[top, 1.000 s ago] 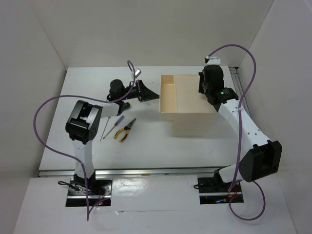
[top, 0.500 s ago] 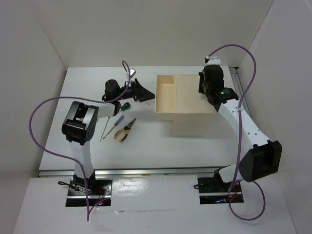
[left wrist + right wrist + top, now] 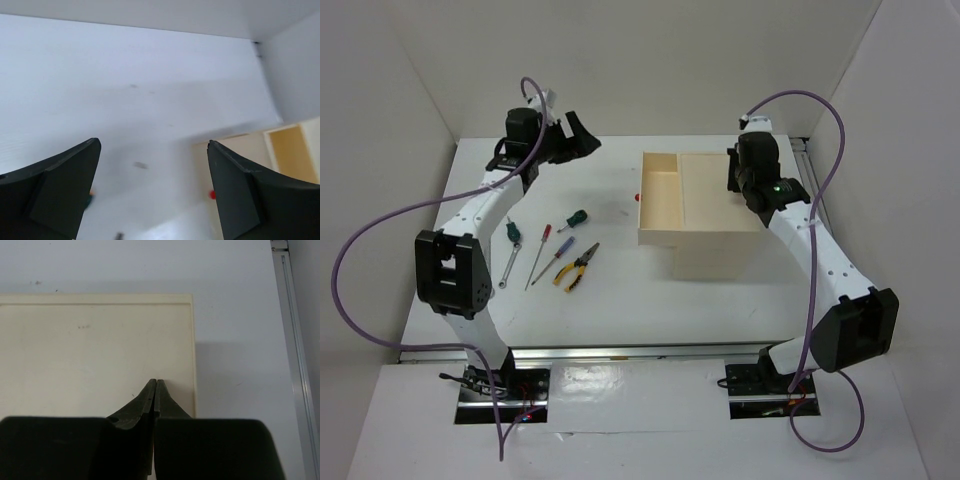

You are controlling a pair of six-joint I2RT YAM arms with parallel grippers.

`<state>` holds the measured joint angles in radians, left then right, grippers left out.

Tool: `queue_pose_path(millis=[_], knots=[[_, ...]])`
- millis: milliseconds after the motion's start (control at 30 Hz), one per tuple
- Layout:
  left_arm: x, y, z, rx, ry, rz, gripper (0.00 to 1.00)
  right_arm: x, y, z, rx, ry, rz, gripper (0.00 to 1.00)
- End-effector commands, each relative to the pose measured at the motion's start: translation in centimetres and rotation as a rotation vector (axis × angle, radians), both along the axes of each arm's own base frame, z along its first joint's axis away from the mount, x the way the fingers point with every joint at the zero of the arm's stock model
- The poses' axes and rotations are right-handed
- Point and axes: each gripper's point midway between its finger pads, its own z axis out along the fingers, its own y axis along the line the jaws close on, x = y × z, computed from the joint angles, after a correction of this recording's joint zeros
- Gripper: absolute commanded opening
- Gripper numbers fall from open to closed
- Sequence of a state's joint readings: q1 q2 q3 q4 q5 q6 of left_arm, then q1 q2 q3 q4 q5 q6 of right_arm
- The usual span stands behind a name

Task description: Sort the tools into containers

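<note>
While the right pincer (image 3: 155, 384) is clenched tip to tip on nothing, its closed point rests on the lid of the beige box (image 3: 715, 260), close to the lid's right edge. I judge it sits there to pin the box so that it cannot slide on the bench (image 3: 640, 300). To that pincer's left the top drawer (image 3: 660, 200) stands open. Its pale inside is bare as far as the top view shows, and its red knob (image 3: 637, 197) faces the tools.

The left pincer (image 3: 578, 135) is released, jaws spread wide with nothing between them, and hangs high over the far side of the bench. Its wrist view looks past the spread fingers at bare bench, with the knob and a corner of the drawer low to its right.

Every tool lies on the bench on the near side of this pincer, towards the arm bases:
- The green-handled screwdriver (image 3: 578, 217) is closest.
- The red-handled screwdriver (image 3: 544, 240) and the purple-handled screwdriver (image 3: 565, 247) lie side by side.
- The yellow-black pliers (image 3: 575, 268) are just beyond those two.
- A slim silver tool (image 3: 507, 268), too small to name, is off to the pincer's left.

None is in the drawer, so sorting looks unstarted. The wide stance suits dropping onto a handle. The green one, lying apart, seems the easiest first pick. Among the crowded three, a finger could catch a neighbour.
</note>
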<state>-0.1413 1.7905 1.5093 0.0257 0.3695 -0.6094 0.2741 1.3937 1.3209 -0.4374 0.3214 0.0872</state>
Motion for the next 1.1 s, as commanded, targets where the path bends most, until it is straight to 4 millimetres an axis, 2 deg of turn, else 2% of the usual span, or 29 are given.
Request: queue_pose_path(millis=[0,33,67,133,233,267,367,433,467,600,633,733,767,833,1000,1067], knots=[[-2.0,6.9,-4.5,0.437,0.147,0.164,1.00,-0.1,-0.1,1.0,-0.003,0.002,0.007,0.00],[-3.1,8.2,-6.5,0.473,0.199,0.216,1.00,-0.1,0.1,0.5,-0.003,0.021,0.015,0.00],[-3.6,8.5,-7.3,0.480,0.222,0.233,1.00,0.0,0.1,0.9,-0.001,0.012,0.015,0.00],[-4.9,9.2,-9.2,0.546,0.287,0.266,1.00,-0.1,0.0,0.5,-0.015,0.037,0.019,0.00],[-7.4,8.6,-11.1,0.629,0.371,0.230,1.00,-0.2,0.2,0.0,-0.012,0.047,0.030,0.00],[-7.9,7.7,-10.8,0.641,0.363,0.202,1.00,-0.2,0.1,0.0,0.003,0.048,0.027,0.00],[-10.8,6.1,-12.2,0.717,0.433,0.079,1.00,-0.1,0.7,-0.9,0.020,0.053,0.057,0.00],[-11.8,6.3,-13.1,0.802,0.468,0.045,1.00,0.0,1.2,-1.2,0.034,0.050,0.080,0.00],[-12.2,7.4,-13.6,0.852,0.501,0.073,1.00,-0.2,1.5,-1.7,0.048,0.064,0.089,0.00],[-13.2,8.0,-15.0,0.877,0.548,0.077,0.96,0.1,2.0,-2.4,0.078,0.060,0.112,0.00],[-13.6,8.3,-15.9,0.887,0.575,0.084,0.90,0.1,2.0,-2.4,0.078,0.060,0.112,0.00],[-14.6,9.2,-18.0,0.926,0.637,0.109,0.91,-0.1,2.1,-2.1,0.085,0.053,0.121,0.00],[-14.3,9.4,-18.3,0.909,0.643,0.110,0.91,-0.1,2.1,-2.1,0.085,0.053,0.121,0.00],[-14.5,9.5,-19.8,0.897,0.686,0.098,0.91,-0.1,2.1,-1.0,0.091,0.021,0.123,0.00],[-13.7,8.0,-20.7,0.845,0.690,0.050,0.88,-0.3,1.9,-1.2,0.085,0.029,0.114,0.00],[-13.7,8.0,-21.1,0.848,0.698,0.047,0.84,-0.3,1.9,-1.2,0.085,0.029,0.114,0.00]])
